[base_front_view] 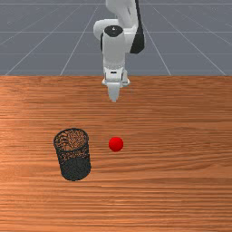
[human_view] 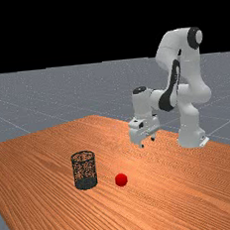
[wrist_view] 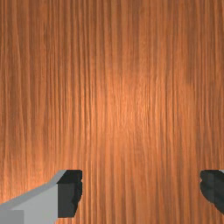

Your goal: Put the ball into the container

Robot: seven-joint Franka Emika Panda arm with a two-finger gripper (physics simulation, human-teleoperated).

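Ball [base_front_view: 116, 144], bright red, sits out on the wood of the counter [base_front_view: 181, 190], well in from the edge where the arm [human_view: 192, 69] stands. Over to the front view's left of it we have the container [base_front_view: 74, 167], a black mesh cylinder, upright, its round mouth facing up. The two are near each other but apart, and the container's foot lies farther from the arm-side edge than the ball does. And up comes the question of the hand [human_view: 147, 142]: it's pointing down, raised over the counter, between that arm-side edge and the ball in the front view. Look at the wrist view and the fingers [wrist_view: 70, 192] stand wide apart, dark tips facing each other across bare wood grain, holding nothing. The far view has the ball between container and hand, down on the counter's surface.
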